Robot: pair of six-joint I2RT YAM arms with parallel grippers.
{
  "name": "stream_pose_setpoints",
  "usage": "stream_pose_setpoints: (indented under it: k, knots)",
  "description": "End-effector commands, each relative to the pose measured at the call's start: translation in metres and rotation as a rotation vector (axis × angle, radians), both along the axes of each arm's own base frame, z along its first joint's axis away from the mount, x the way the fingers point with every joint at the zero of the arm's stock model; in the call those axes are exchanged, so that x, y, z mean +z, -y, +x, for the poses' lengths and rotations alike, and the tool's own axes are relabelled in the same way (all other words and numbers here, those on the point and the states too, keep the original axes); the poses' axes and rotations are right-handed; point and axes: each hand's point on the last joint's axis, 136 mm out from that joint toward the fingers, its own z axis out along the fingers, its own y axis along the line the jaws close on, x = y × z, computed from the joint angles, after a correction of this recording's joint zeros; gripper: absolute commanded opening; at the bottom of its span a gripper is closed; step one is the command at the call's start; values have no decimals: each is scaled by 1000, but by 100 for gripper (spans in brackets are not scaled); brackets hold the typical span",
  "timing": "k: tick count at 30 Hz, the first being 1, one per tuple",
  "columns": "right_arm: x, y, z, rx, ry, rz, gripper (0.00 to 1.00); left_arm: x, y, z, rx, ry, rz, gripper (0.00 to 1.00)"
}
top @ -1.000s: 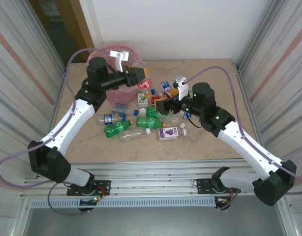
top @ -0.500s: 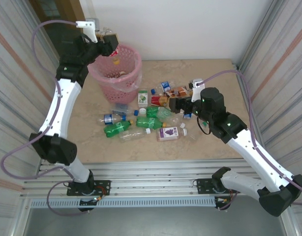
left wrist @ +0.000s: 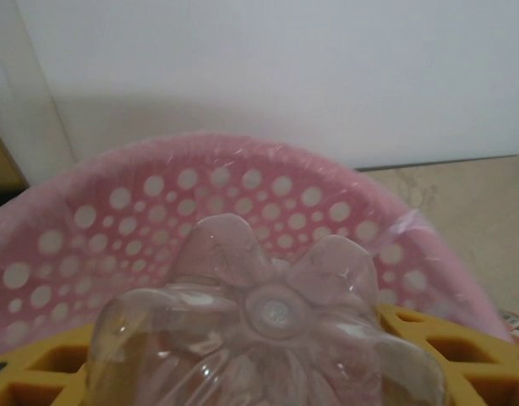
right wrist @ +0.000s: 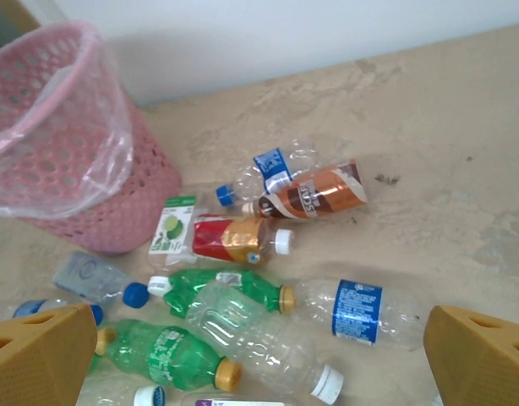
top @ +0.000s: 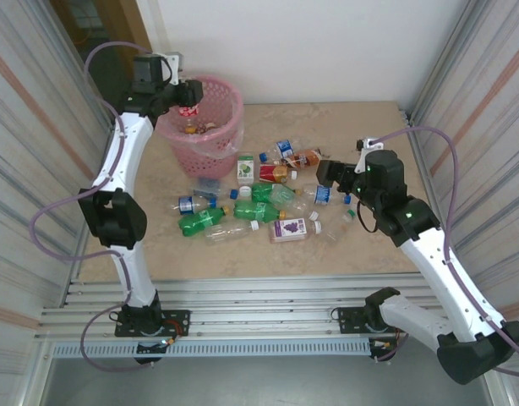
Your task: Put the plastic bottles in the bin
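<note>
Over the one bin [top: 217, 145], left gripper [top: 188, 93] clenched on one clear bottle [left wrist: 272, 338]; right gripper [top: 325, 173] wide, empty

Bright, even, diffuse light; soft faint shadows beneath bottles [top: 200, 222] on surface [top: 361, 127]. Overhead view sharp edge to edge. Left wrist view soft: clear bottle [left wrist: 272, 321] close to lens, blurred; bin [left wrist: 200, 186] behind it hazy. Right wrist view crisp mid-frame; yellow fingers [right wrist: 40, 355] of right tool [right wrist: 259, 359] blurred in bottom corners; mild sheen on bin liner [right wrist: 90, 161].
</note>
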Motion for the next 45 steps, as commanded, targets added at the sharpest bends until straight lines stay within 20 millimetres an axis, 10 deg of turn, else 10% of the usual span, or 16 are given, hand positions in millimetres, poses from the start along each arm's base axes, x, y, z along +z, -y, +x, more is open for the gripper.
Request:
stream_pose_setpoints:
  k: [1, 16, 27, 45]
  knots:
    - [-15, 13, -6, -55, -65, 34, 98, 0, -10, 1, 14, -17, 47, 32]
    - [-32, 31, -7, -110, -126, 83, 98, -50, -37, 16, 97, -149, 152, 80]
    - [-57, 42, -5, -167, -235, 72, 98, -18, -39, 2, 99, -100, 157, 84]
    - [-158, 52, -33, -238, -655, 112, 98, 65, 11, -76, -45, 91, -7, 97]
